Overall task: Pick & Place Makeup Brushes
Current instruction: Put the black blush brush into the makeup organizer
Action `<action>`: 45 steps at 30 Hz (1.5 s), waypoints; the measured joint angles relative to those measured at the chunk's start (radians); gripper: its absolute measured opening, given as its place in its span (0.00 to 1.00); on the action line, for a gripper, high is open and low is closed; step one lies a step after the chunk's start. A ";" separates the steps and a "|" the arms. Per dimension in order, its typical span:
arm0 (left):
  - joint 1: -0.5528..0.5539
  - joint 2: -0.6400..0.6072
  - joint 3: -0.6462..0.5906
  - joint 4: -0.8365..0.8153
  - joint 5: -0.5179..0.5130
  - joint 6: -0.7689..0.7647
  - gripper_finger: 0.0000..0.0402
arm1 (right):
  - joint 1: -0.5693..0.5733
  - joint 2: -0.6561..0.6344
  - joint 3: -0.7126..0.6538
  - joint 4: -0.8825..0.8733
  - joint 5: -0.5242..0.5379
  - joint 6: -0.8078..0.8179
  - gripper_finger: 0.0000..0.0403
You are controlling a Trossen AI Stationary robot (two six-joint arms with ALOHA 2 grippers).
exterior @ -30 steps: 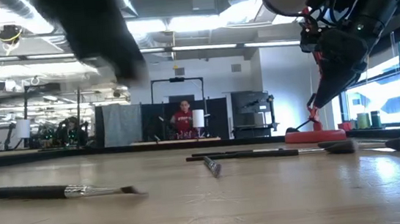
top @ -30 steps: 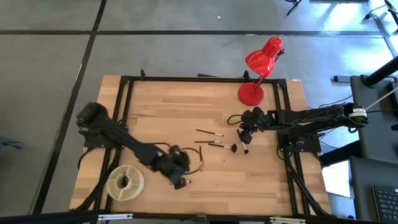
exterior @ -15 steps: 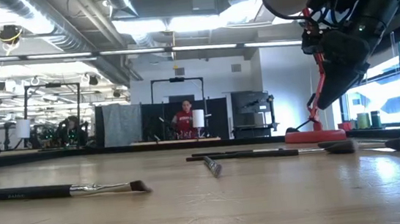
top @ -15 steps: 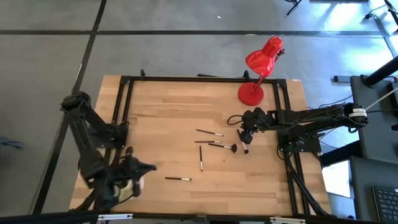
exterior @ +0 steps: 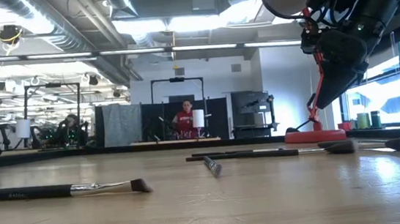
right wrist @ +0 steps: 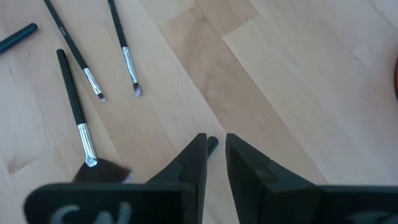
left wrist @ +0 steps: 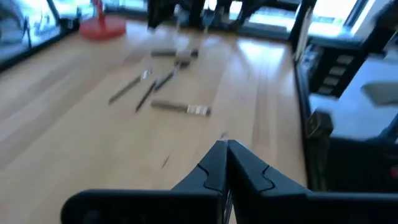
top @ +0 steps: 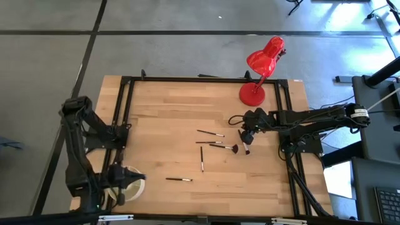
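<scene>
Left pincer (left wrist: 225, 152): closed tight, tips pressed together, nothing I can make out held in it; it hangs at the near-left corner of the counter (top: 169, 106), just over the white round holder (top: 136, 189); right pincer (right wrist: 214, 140): hovering above the counter's right side in front of the red lamp (top: 262, 65), a dark handle end showing right at its tip; I cannot tell whether it is clamped on that brush (top: 245, 149) or merely above it; the other makeup brushes (top: 210, 133) lie loose mid-counter, three clustered just beside the right pincer, one of them fan-tipped (top: 229, 148), one lying crosswise (top: 202, 159) nearer the middle, one apart (top: 179, 179) toward the holder; handling, my judgement: very light, stiff thin handles, prone to roll or skid on the smooth wood; bristles soft and easily splayed, so take hold mid-handle or at the metal ferrule, across the shaft, never on the tip; lettering: pale print on the handle of the nearest brush (exterior: 60, 190) in the low view, too small to read.
</scene>
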 joint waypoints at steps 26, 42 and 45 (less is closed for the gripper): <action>-0.050 0.048 -0.001 -0.088 0.111 -0.204 0.02 | 0.000 0.000 0.000 0.000 0.000 0.000 0.15; -0.058 0.058 0.000 -0.086 0.067 -0.141 0.02 | 0.000 0.000 0.000 0.000 0.000 0.000 0.15; -0.063 0.069 0.000 -0.067 0.059 -0.141 0.03 | 0.000 0.000 0.000 0.000 0.000 0.000 0.15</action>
